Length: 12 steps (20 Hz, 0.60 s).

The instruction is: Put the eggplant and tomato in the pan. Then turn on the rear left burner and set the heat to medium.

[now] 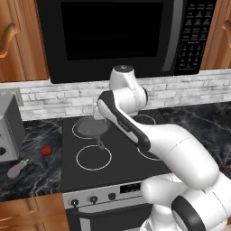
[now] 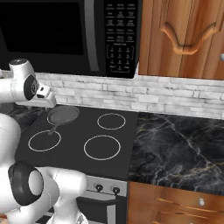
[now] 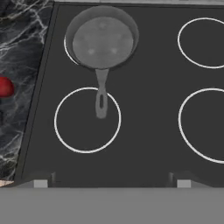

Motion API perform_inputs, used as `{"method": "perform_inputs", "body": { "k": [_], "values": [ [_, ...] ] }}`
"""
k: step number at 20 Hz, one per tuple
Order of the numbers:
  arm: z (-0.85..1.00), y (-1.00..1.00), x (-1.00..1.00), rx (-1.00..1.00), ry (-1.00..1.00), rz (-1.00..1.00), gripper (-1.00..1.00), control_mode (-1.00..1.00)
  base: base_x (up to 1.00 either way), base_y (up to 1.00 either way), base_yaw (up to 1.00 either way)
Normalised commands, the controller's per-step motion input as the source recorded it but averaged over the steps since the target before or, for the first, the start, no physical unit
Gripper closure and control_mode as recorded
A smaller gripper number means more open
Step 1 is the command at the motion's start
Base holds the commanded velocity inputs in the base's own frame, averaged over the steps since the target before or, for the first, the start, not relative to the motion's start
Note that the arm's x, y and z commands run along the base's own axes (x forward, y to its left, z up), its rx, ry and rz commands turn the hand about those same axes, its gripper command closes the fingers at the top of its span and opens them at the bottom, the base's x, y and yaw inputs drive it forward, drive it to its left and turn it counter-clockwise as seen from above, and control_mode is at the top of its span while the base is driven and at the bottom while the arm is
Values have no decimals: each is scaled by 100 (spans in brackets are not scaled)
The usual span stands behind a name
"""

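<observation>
Dark grey pan sits empty on the rear left burner, handle pointing toward the stove's front edge. Both vegetables lie on the desk left of the pan: the tomato just off the cooktop's left edge, the eggplant farther left and nearer the front, its long axis slanting, stem end toward the tomato. The hand hangs above the cooktop facing the pan, fingers spread wide and holding nothing. Judged from this, it must swing left, the tomato being nearer.
</observation>
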Motion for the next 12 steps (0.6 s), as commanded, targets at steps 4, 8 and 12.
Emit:
{"method": "perform_inputs", "body": {
  "k": [4, 8, 12],
  "values": [
    [0, 100, -11, 0, 0, -1, -100, -100, 0, 0, 0],
    [-1, 89, -35, 0, -2, -1, -100, -100, 0, 0, 0],
    [-24, 25, -50, 11, 0, 0, -100, -100, 0, 0, 0]
  ]
}}
